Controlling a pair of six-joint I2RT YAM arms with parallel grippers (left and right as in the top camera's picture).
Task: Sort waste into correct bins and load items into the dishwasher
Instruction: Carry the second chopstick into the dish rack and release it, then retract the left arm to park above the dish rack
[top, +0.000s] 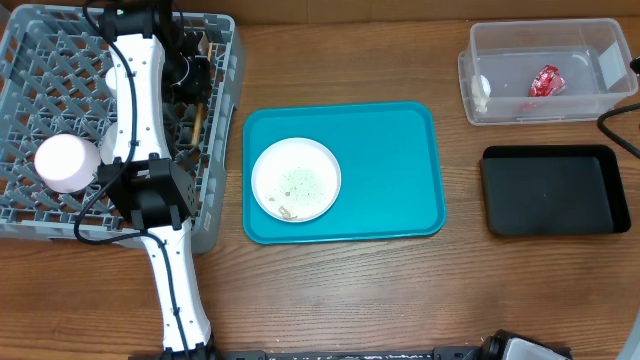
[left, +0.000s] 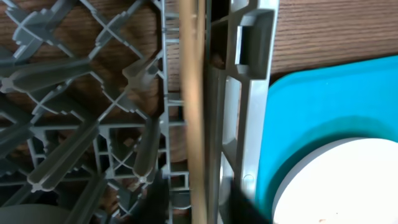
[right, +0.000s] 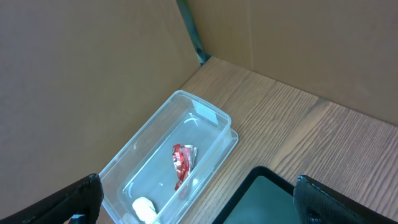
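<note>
A robot lab bench staged as a kitchen clean-up: a wood-grain worktop fenced by plain brown board ahead of the right tool, a cabled white robot arm over a grey dish rack, a teal serving tray, and a clear tub well below and ahead of that tool.

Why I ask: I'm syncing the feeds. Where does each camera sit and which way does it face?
Overhead: above the table, facing straight down on dish rack, teal tray, clear tub, black tray; left arm shows.
Left wrist: over the rack's wall, facing down at chopstick and white plate; left gripper at bottom.
Right wrist: tilted down at the tub and red wrapper; right gripper in bottom corners.
Shared: overhead and right wrist both show tub, wrapper.
</note>
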